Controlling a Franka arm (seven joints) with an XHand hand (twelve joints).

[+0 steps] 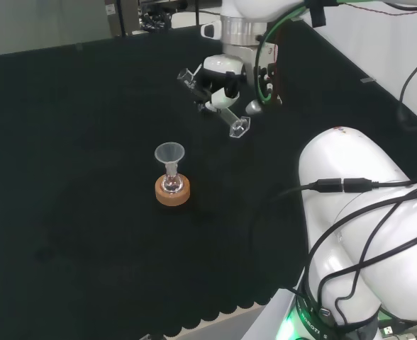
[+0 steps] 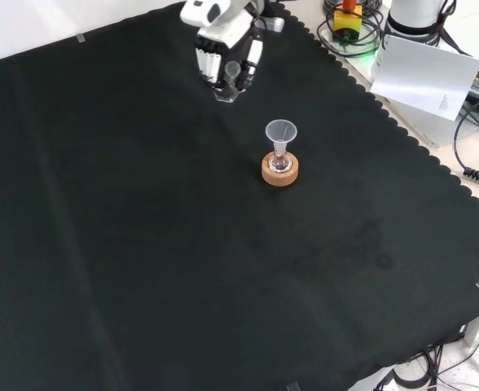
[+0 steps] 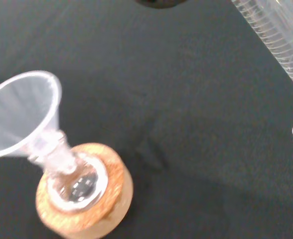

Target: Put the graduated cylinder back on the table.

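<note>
A clear graduated cylinder (image 1: 215,103) hangs tilted above the black-clothed worktop (image 1: 67,184), its hexagonal foot (image 1: 239,127) lower and to the right in the head view, its open mouth up to the left. The black and white hand (image 1: 221,79) has its fingers curled round the cylinder's middle; in the front view the hand (image 2: 223,45) sits near the cloth's far edge, and the foot appears to hover just off the cloth, though that is hard to judge. Well apart, nearer the cloth's centre, a small round flask (image 1: 171,183) rests on a cork ring (image 1: 172,192) with a clear funnel (image 1: 169,154) in its neck.
</note>
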